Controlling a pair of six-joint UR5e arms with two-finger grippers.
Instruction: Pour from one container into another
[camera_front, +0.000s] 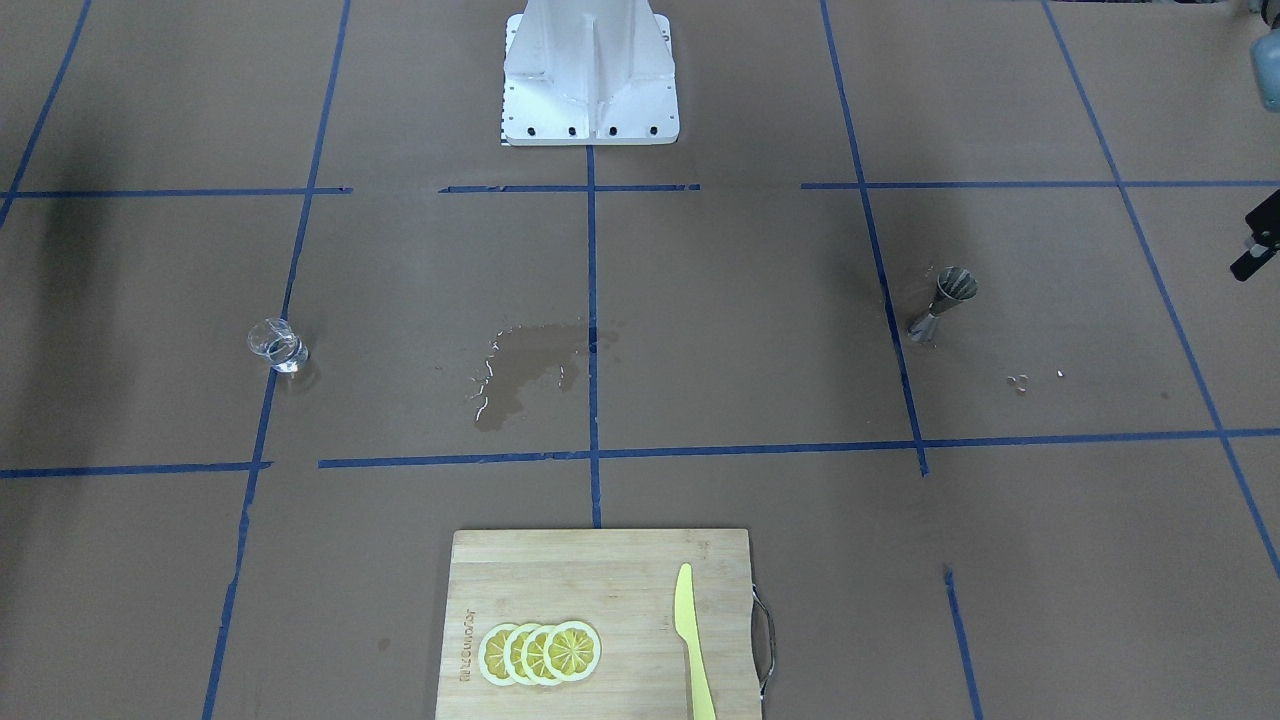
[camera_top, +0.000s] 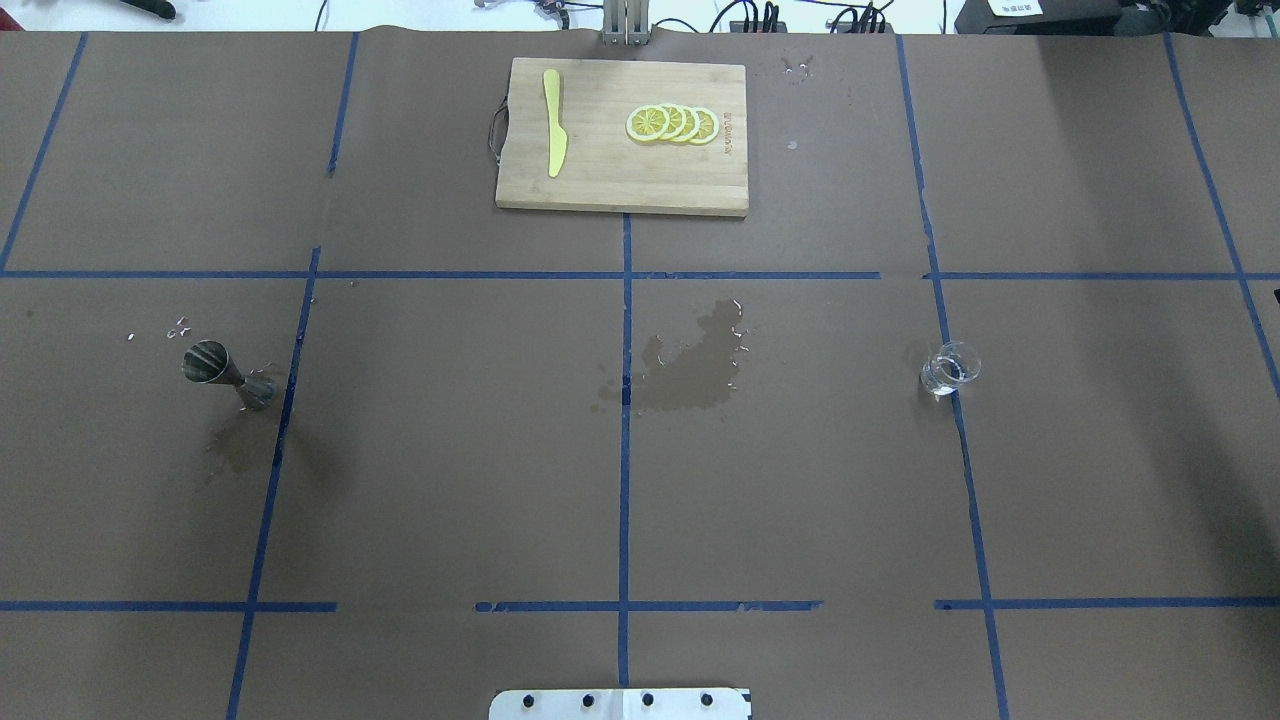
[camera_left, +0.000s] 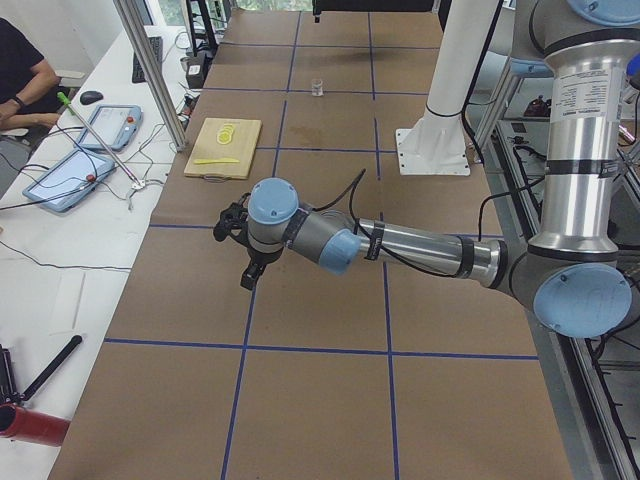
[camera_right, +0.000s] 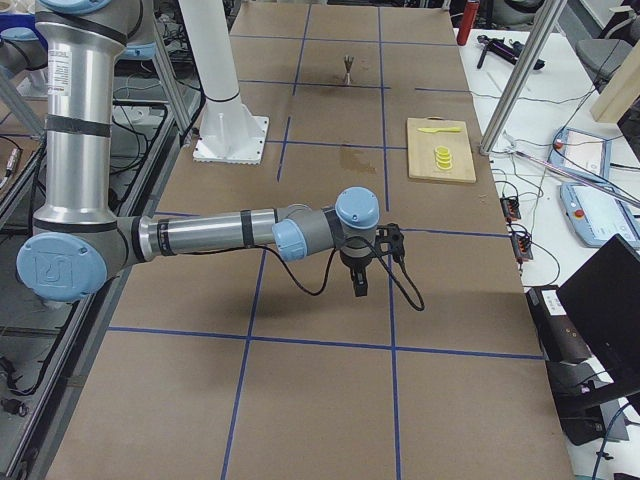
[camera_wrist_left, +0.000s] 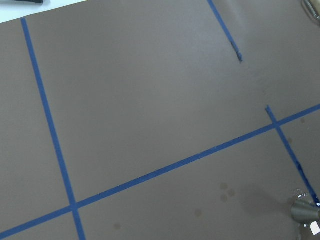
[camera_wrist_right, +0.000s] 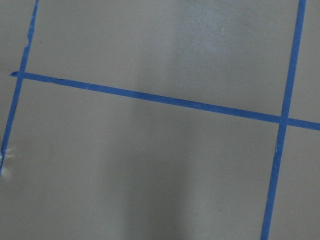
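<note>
Table (camera_top: 450, 450): A brown paper cover marked into squares by blue tape is seen.
Left gripper (camera_left: 246, 282): It is hung above the table at the robot's left end, well apart from both vessels. Whether the fingers are wide or narrow cannot be told.
Right gripper (camera_right: 357, 285): It is hung above the opposite end of the table. The gap between its fingers cannot be told either.
Cutting board (camera_top: 622, 137): A wooden board with a metal handle is laid at the far edge, opposite the robot.
Wet patch (camera_top: 690, 365): Spilled liquid is spread mid-table, between the two vessels.
Knife (camera_top: 553, 121): A yellow plastic knife is laid on the board.
Lemon slices (camera_top: 673, 123): Four overlapping slices are laid beside the knife.
Steel jigger (camera_top: 228, 373): It is stood upright on the robot's left, well apart from the tumbler. It is judged rigid, light and easily tipped on its small foot. The narrow waist is judged the surest hold.
Glass tumbler (camera_top: 949, 368): It is stood upright on the robot's right, with a little clear liquid apparently inside. It is judged light, hard, breakable and slippery if wet. A grip across the side wall, below the rim, is advised.
Lettering (camera_front: 465, 645): A mark is printed along one short edge of the board but is too small to be read.
</note>
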